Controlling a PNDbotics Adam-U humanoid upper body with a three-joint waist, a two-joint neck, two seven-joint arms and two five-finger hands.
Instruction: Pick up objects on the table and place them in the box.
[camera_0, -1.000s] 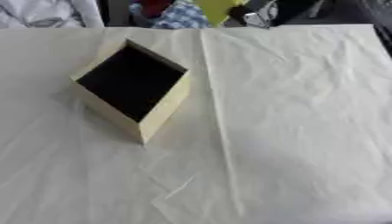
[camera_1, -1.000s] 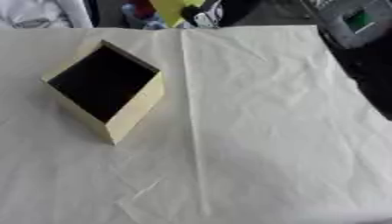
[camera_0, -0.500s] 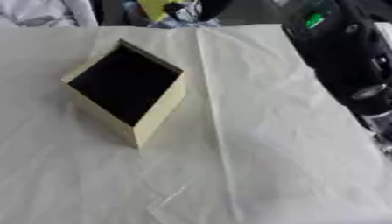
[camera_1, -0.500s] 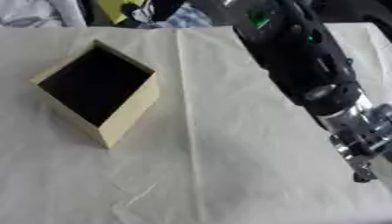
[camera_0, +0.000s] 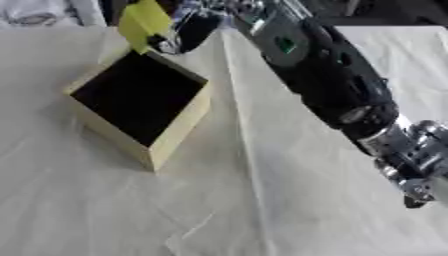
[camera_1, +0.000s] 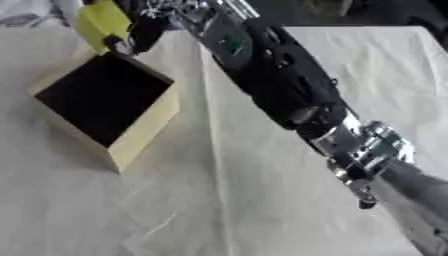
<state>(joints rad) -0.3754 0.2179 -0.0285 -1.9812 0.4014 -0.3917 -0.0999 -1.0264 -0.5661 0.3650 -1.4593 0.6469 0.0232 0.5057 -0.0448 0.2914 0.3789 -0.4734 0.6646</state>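
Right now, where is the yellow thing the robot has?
The yellow thing is near the top left of both views, held by the right robot hand just above the far corner of the open box.

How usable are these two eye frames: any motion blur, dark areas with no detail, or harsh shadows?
Left eye view: the right hand holding the yellow object is smeared; the box interior is plain black, no detail. Right eye view: the same smear along the arm; the white cloth is evenly lit, with only soft shadows.
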